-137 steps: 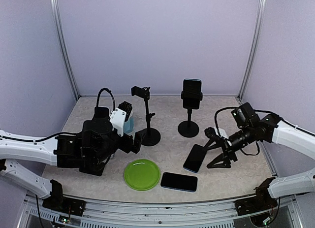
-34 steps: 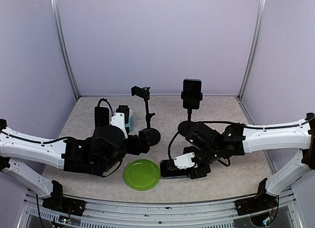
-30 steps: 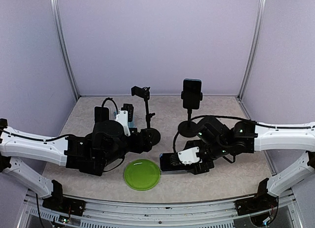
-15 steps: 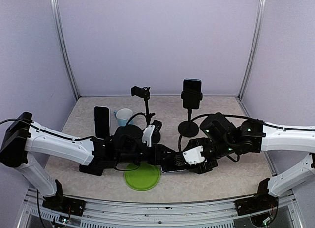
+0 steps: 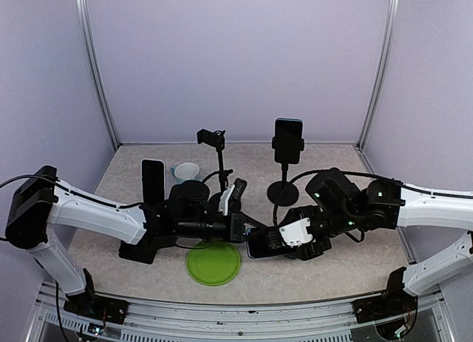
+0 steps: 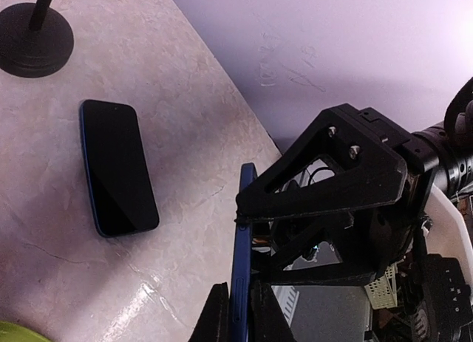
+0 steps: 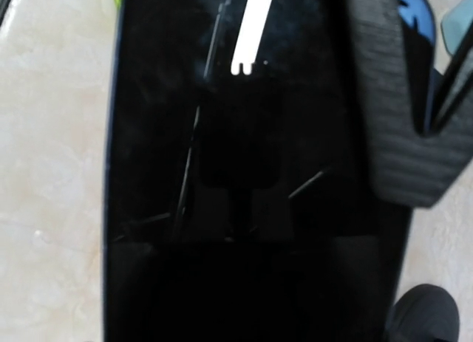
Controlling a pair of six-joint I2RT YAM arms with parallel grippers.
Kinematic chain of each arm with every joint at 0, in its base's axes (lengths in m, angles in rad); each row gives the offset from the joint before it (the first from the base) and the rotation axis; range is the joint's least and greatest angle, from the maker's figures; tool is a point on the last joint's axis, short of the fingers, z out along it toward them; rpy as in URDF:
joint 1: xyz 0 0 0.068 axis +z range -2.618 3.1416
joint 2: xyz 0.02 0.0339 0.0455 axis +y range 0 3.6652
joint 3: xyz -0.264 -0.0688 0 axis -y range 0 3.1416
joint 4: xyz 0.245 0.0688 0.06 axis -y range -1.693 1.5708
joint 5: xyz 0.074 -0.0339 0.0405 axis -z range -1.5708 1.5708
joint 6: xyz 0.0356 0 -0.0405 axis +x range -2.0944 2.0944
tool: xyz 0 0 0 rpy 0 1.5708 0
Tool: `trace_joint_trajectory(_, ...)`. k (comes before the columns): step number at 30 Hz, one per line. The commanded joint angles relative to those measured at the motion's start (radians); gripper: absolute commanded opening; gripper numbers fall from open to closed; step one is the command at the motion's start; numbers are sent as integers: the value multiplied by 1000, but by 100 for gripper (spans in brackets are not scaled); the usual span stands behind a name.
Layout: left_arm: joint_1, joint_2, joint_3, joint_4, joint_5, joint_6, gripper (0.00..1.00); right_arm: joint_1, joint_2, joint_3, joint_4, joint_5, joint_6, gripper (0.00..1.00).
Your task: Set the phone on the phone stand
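On my screen the phone (image 6: 242, 231) is off the table (image 6: 185, 98), standing on its long edge between the two arms. In the overhead view it sits just beyond the plate (image 5: 213, 263).

My left gripper (image 6: 240, 316) is pinched tight on the phone's thin edge (the blue rim shows right between the fingers (image 6: 216, 316) in the left wrist view). My right gripper (image 5: 273, 243) meets it from the other side, jaws set wide across the phone's width and holding it. One pad (image 7: 392, 98) lies against the long edge. The dark screen fills most of that wrist view and hides the other pad.

The empty stand (image 5: 220, 161) rises behind the left arm, apart from the phone. A second stand (image 5: 283, 193) to its right carries a mounted phone (image 5: 288, 141). A flat phone (image 6: 118, 168) lies screen up on the table, near the one I am holding.
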Motion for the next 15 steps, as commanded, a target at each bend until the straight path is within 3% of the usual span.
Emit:
trace_joint_trajectory(1, -11, 41, 22, 63, 156, 4, 0, -7, -11, 22, 27, -52, 1, 52)
trace_joint_trajectory(3, -12, 37, 24, 76, 169, -2, 0, -8, -24, 33, -29, -118, -20, 86)
trace_joint_trajectory(4, -11, 30, 25, 76, 174, -2, 0, -15, -39, 42, -64, -182, -28, 98)
trace_joint_trajectory(8, -6, -37, 18, 27, 148, 31, 0, -89, -64, 121, -177, -395, -16, 100)
trace_joint_trajectory(15, -20, -236, -39, -11, -62, 182, 0, -270, -109, 215, -121, -523, 128, 100)
